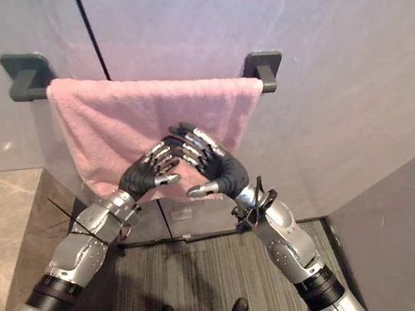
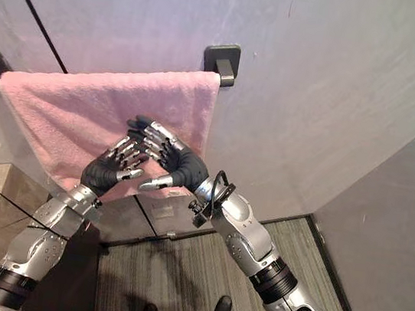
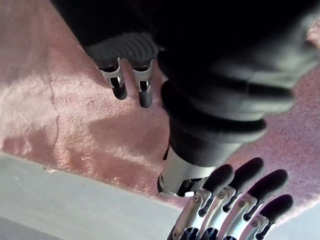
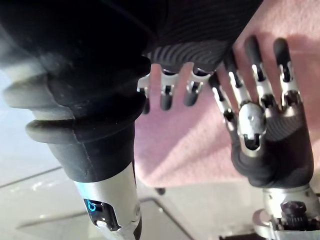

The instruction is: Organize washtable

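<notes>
Pink towel hung draped between the left bracket and the right bracket, already up. Left hand lay against its lower middle with fingers straight. Right hand was just beside it, fingers loosely extended, gripping nothing. Probably smoothing the cloth flat.

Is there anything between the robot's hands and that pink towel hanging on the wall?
Nothing visible stands between them. The left hand and the right hand are both open, right in front of the pink towel, which hangs between two dark wall brackets. Whether the fingers touch the cloth I cannot tell.
</notes>
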{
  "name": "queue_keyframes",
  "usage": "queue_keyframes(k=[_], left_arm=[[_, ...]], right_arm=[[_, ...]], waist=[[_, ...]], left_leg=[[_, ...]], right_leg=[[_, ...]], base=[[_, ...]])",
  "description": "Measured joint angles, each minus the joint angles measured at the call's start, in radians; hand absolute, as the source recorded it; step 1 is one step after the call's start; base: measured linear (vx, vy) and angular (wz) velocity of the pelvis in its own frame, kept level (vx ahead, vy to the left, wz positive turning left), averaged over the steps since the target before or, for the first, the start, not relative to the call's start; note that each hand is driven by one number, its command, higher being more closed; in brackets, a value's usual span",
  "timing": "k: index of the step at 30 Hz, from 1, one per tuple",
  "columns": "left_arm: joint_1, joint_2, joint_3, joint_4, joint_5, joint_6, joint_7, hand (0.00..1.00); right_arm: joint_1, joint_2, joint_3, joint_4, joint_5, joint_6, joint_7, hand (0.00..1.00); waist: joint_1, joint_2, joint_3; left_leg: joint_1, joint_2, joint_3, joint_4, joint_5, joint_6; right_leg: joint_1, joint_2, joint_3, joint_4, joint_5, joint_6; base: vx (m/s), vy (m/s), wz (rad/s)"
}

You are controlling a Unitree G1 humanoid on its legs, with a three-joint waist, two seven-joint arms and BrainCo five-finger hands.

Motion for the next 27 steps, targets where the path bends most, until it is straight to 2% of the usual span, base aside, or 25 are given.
queue_keyframes(k=[4,12,15,18,27], left_arm=[[-0.035,0.001,0.044,0.005,0.015,-0.001,0.011,0.00],[-0.104,0.012,0.048,0.029,0.022,-0.015,0.014,0.00],[-0.113,0.012,0.051,0.027,0.024,-0.026,0.014,0.00],[-0.113,0.012,0.070,0.027,0.024,-0.026,0.010,0.00],[-0.082,0.012,0.127,-0.013,0.025,-0.026,-0.004,0.00]], right_arm=[[-0.030,0.000,-0.025,0.001,-0.002,-0.001,-0.017,0.00],[-0.056,0.002,-0.086,0.063,-0.014,-0.005,-0.032,0.00],[-0.061,0.002,-0.103,0.097,-0.045,-0.006,-0.047,0.00],[-0.061,-0.001,-0.126,0.101,-0.056,-0.006,-0.063,0.00],[-0.047,0.000,-0.160,0.138,-0.132,-0.009,-0.066,0.00]], waist=[[0.001,0.001,0.018],[0.010,0.001,0.047],[0.027,0.008,0.056],[0.027,0.020,0.064],[0.028,0.024,0.081]], left_leg=[[-0.015,0.002,0.005,0.000,-0.002,-0.001],[-0.060,0.001,-0.010,0.009,-0.002,-0.001],[-0.075,0.003,-0.013,0.012,-0.001,-0.001],[-0.083,0.002,-0.032,0.018,0.001,-0.003],[-0.079,0.002,-0.044,-0.007,0.018,-0.005]], right_leg=[[-0.018,0.004,0.005,0.000,0.001,-0.001],[-0.044,-0.002,-0.016,0.000,0.002,-0.002],[-0.058,0.000,-0.016,0.000,0.007,-0.007],[-0.057,0.000,-0.021,0.000,0.007,-0.008],[-0.057,0.000,-0.032,0.000,0.007,-0.009]], base=[[0.02,0.001,-0.02],[0.00,0.009,0.09],[0.00,0.000,0.00],[0.00,0.002,0.07],[0.00,0.007,0.05]])
